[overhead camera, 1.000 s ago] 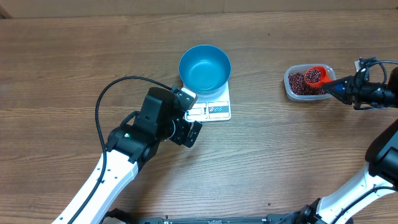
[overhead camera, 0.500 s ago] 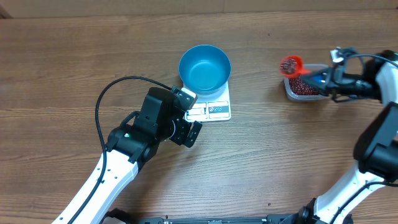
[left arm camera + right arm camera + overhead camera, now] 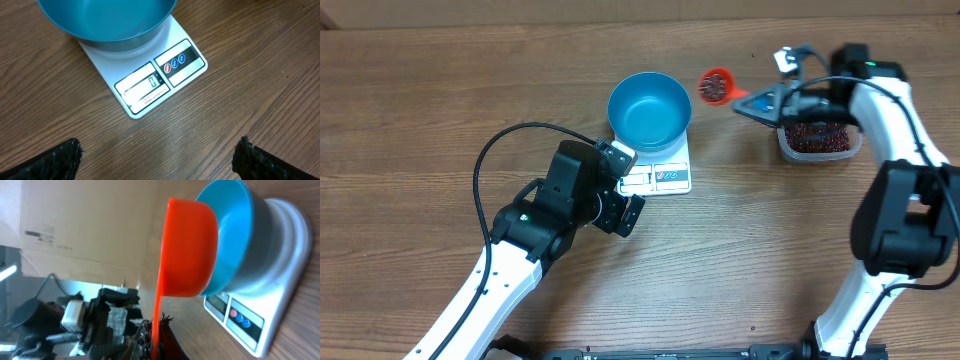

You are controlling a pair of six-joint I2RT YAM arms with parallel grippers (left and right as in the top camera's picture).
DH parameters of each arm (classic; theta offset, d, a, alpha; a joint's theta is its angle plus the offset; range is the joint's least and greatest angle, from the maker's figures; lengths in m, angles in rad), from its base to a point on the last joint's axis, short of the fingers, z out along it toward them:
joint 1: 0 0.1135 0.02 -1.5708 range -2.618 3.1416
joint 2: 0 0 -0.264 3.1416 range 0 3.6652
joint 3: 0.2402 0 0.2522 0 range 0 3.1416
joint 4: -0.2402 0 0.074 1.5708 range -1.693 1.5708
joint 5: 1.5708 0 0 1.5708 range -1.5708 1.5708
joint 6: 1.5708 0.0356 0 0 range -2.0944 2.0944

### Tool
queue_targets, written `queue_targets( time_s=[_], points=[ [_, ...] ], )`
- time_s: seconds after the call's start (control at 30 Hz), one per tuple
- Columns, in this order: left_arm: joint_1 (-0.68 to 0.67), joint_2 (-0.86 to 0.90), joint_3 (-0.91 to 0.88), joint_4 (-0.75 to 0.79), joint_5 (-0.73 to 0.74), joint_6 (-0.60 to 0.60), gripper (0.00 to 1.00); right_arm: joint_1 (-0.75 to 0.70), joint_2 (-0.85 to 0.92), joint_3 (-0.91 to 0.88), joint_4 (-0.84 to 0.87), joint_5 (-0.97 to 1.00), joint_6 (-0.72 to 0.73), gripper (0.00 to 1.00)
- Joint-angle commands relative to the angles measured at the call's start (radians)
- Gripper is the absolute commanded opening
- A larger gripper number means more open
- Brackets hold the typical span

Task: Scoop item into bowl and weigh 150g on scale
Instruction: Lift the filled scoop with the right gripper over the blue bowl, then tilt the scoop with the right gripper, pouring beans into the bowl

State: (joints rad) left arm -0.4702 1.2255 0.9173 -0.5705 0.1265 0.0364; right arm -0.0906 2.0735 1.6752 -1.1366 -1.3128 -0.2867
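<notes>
R gripper (image 3: 763, 101) pinching scoop (image 3: 187, 250) handle, just right of bowl (image 3: 649, 108), upper centre. Beans (image 3: 715, 87) loose, light, prob spill easy, so hold level. L gripper (image 3: 159, 157) spread wide.

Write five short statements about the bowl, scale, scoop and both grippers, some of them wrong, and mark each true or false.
1. The blue bowl stands on the scale. True.
2. The orange scoop is tipped over the bowl. False: it hangs beside the bowl, between it and the clear tub.
3. The left gripper is shut on the scale. False: it is open, holds nothing and sits near the scale.
4. The right gripper holds the scoop by its handle. True.
5. Beans lie in the bowl. False: the bowl's inside shows bare blue; they are in the tub and the scoop.
</notes>
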Motion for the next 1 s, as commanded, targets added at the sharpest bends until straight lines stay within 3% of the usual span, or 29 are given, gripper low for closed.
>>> queue_targets(
  time_s=[0.0, 0.23, 0.57, 0.97],
  points=[
    [0.005, 0.003, 0.021, -0.002, -0.006, 0.009, 0.99, 0.086, 0.01, 0.052, 0.096, 0.102, 0.286, 0.04],
    [0.005, 0.003, 0.021, -0.002, -0.006, 0.009, 1.0, 0.234, 0.01, 0.154, 0.162, 0.447, 0.444, 0.04],
    [0.005, 0.003, 0.021, -0.002, -0.006, 0.009, 0.99, 0.407, 0.008, 0.272, 0.079, 0.941, 0.438, 0.04],
    [0.005, 0.003, 0.021, -0.002, -0.006, 0.009, 1.0, 0.563, 0.008, 0.278, 0.072, 1.345, 0.435, 0.04]
  ],
)
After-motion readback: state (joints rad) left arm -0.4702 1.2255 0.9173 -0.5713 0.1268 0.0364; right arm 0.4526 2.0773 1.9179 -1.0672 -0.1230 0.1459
